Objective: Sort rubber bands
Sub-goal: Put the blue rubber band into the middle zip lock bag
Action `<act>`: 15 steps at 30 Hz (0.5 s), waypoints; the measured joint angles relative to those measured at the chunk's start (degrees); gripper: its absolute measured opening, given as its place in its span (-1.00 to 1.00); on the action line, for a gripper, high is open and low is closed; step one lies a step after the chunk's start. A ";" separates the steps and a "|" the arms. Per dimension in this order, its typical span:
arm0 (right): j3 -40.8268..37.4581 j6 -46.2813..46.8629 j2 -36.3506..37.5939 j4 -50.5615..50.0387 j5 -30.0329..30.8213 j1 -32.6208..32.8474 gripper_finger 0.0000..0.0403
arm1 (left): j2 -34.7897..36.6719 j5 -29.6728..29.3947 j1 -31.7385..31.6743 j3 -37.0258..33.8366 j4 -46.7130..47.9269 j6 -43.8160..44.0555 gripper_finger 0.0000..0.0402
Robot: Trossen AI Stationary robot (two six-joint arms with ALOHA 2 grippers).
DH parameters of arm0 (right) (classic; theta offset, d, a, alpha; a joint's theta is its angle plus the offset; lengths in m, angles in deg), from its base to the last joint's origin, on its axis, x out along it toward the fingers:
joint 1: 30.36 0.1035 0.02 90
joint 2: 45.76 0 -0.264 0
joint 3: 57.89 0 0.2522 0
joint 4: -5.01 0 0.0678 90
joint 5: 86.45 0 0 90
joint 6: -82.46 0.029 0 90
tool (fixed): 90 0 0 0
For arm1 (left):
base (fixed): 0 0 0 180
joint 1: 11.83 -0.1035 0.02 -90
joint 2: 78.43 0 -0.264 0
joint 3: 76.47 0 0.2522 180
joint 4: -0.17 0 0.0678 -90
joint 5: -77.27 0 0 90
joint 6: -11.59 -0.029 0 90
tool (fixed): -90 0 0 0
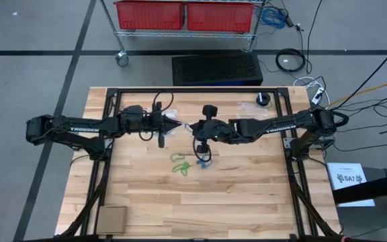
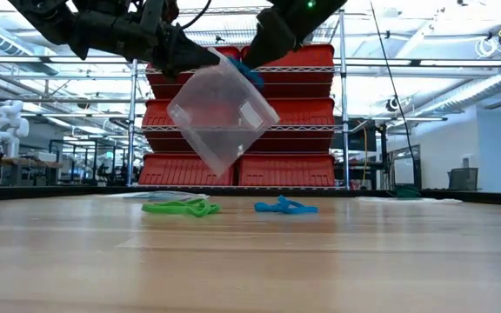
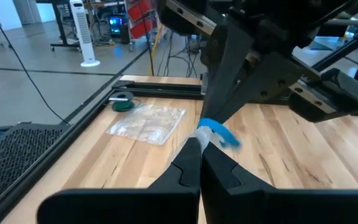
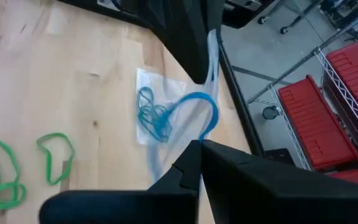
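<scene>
- Your green rubber bands [image 1: 178,163] and blue rubber bands [image 2: 285,207] lie loose on the table [image 1: 247,195].
- Left hand [image 2: 205,57] pinches the clear bag [image 2: 223,113]; right hand [image 4: 199,149] pinches a blue band [image 4: 197,106], apparently at the bag's mouth.

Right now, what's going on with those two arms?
Left pincer shut on clear bag, held aloft. Right pincer shut on blue rubber band at bag mouth. Green bands on table.

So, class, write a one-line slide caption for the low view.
The left arm holds a clear plastic bag and the right arm a blue rubber band above the table; green rubber bands and blue rubber bands lie below.
</scene>
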 joint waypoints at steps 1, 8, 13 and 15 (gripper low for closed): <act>0.00 0.38 0.19 0.15 0.92 0.04 -1.00 | 0.00 0.00 0.01 0.00 0.04 0.00 -1.00; 0.00 -2.50 2.13 0.51 19.12 1.48 -1.00 | 0.00 0.00 -0.01 0.00 0.56 0.00 -1.00; 0.02 -5.12 2.18 2.26 23.65 3.27 -1.00 | 0.00 -0.01 0.01 0.00 0.20 0.45 -1.00; 0.04 -5.36 2.18 3.15 23.79 3.80 -1.00 | 0.00 -0.07 -0.01 0.00 -0.08 1.56 -1.00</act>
